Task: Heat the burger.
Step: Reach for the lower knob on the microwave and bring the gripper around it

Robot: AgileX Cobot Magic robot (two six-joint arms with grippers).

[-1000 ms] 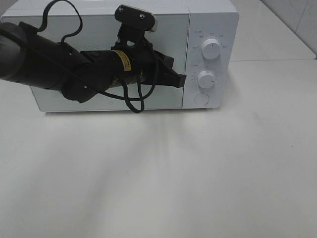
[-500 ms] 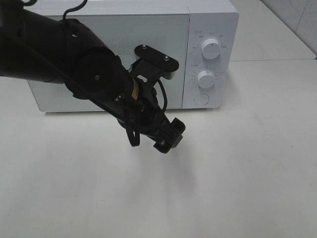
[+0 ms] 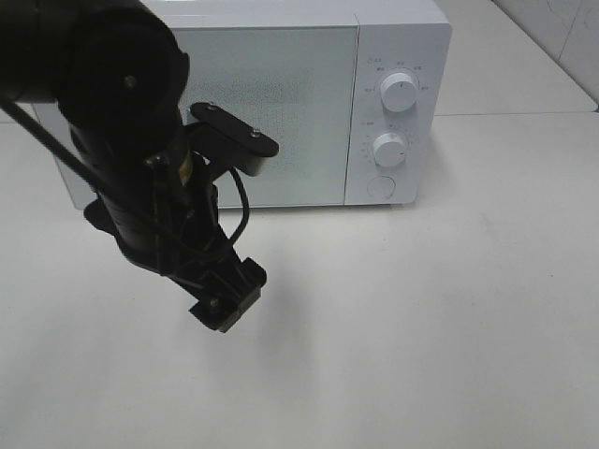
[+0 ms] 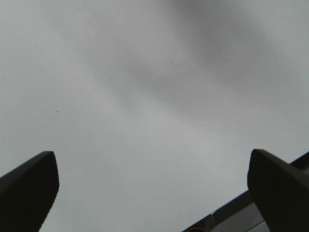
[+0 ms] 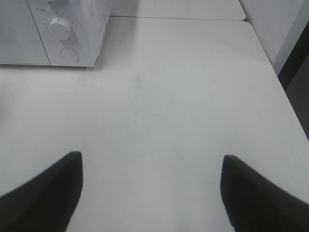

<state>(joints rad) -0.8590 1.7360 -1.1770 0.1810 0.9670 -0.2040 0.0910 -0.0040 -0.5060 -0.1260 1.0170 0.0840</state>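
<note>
The burger is out of view in every frame. A white microwave (image 3: 253, 103) stands at the back of the table with its door shut. In the high view my left gripper (image 3: 225, 304) hangs low over the bare tabletop in front of the microwave's left half, pointing down. The left wrist view shows its fingers (image 4: 29, 186) spread wide around my left gripper (image 4: 150, 159), with only table between them. My right gripper (image 5: 150, 157) is open too, empty, over bare table to the right of the microwave (image 5: 53, 29). It does not show in the high view.
Two round knobs (image 3: 400, 94) (image 3: 389, 150) and a round button (image 3: 379, 187) sit on the microwave's right panel. The white table (image 3: 449, 318) stretches in front and to the right; its right edge (image 5: 277, 82) borders a dark gap.
My left arm has swung away from the microwave door's right edge, down and to the front left. Its jaws now stand wide. The right gripper has not moved.
</note>
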